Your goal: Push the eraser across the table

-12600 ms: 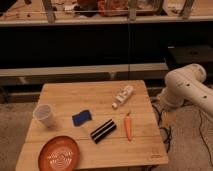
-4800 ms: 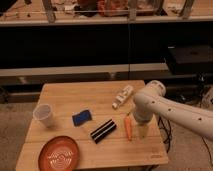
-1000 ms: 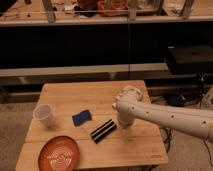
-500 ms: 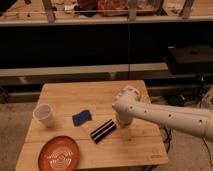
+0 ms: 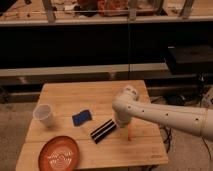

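Note:
The eraser (image 5: 103, 130), a black block with two white stripes, lies at an angle on the light wooden table (image 5: 65, 94), near its front middle. My white arm reaches in from the right. Its gripper (image 5: 120, 121) hangs just right of the eraser's far end, close to it or touching it. The arm hides the fingers. An orange carrot (image 5: 130, 134) lies just right of the gripper, partly hidden by the arm.
A blue sponge-like block (image 5: 81, 117) lies left of the eraser. A white cup (image 5: 44, 115) stands at the left edge. An orange patterned plate (image 5: 59, 154) sits at the front left corner. Dark shelving stands behind the table.
Over the earlier frames the arm swung in from the right, over the carrot, to the eraser's right end. In the last second it stayed nearly still; the eraser has barely moved.

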`<state>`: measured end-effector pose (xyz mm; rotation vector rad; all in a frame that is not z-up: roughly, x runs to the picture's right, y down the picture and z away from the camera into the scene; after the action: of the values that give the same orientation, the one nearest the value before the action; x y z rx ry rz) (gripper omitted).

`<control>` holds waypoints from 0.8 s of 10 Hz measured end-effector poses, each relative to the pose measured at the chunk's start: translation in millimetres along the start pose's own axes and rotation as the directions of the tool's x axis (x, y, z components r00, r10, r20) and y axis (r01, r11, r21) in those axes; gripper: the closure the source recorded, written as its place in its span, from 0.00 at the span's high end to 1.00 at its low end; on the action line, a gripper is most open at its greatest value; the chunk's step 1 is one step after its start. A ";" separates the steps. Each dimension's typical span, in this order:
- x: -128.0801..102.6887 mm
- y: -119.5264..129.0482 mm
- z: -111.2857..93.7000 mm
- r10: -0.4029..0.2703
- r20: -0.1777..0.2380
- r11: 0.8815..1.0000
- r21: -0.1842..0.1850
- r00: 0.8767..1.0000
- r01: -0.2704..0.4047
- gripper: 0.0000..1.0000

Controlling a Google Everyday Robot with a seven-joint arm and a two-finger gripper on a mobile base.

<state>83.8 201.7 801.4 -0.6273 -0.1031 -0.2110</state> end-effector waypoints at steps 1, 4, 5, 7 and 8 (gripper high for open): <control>0.2 2.2 -1.9 -0.006 0.013 1.000 -0.005 1.000 0.006 0.80; 1.8 32.8 1.3 -0.025 0.067 0.997 -0.068 0.997 0.029 0.80; 0.8 37.6 5.1 -0.029 0.080 0.996 -0.080 0.996 0.036 0.77; -4.1 51.6 14.2 -0.058 0.107 0.994 -0.090 0.993 0.068 0.58; -6.0 56.9 14.9 -0.074 0.119 0.993 -0.086 0.990 0.085 0.49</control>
<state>90.4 256.4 779.9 -0.7266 -0.2314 -0.2575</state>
